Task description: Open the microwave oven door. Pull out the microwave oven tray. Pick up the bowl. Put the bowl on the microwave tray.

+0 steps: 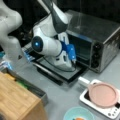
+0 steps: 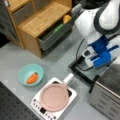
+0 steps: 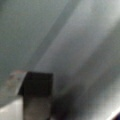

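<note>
The microwave oven [image 1: 102, 37] stands at a front view's right, three black knobs on its face. Its door [image 1: 75, 74] lies folded down flat on the table, also seen in a front view as the door [image 2: 80, 73] beside the oven [image 2: 107, 100]. My gripper [image 1: 74, 63], white with blue parts, reaches low over the open door at the oven's mouth; the gripper [image 2: 106, 62] shows there too. The tray is hidden behind my hand. The wrist view holds one dark fingertip [image 3: 37, 95] close above a grey surface. The teal bowl [image 2: 31, 74], orange food inside, sits apart on the table, also at the bowl [image 1: 78, 115].
A pink pan [image 2: 55, 97] rests on a small white appliance [image 2: 43, 111], between bowl and oven. A wooden cabinet [image 2: 42, 18] with an open drawer [image 2: 53, 35] stands to the left, away from the oven. A cable [image 2: 79, 50] runs from my hand.
</note>
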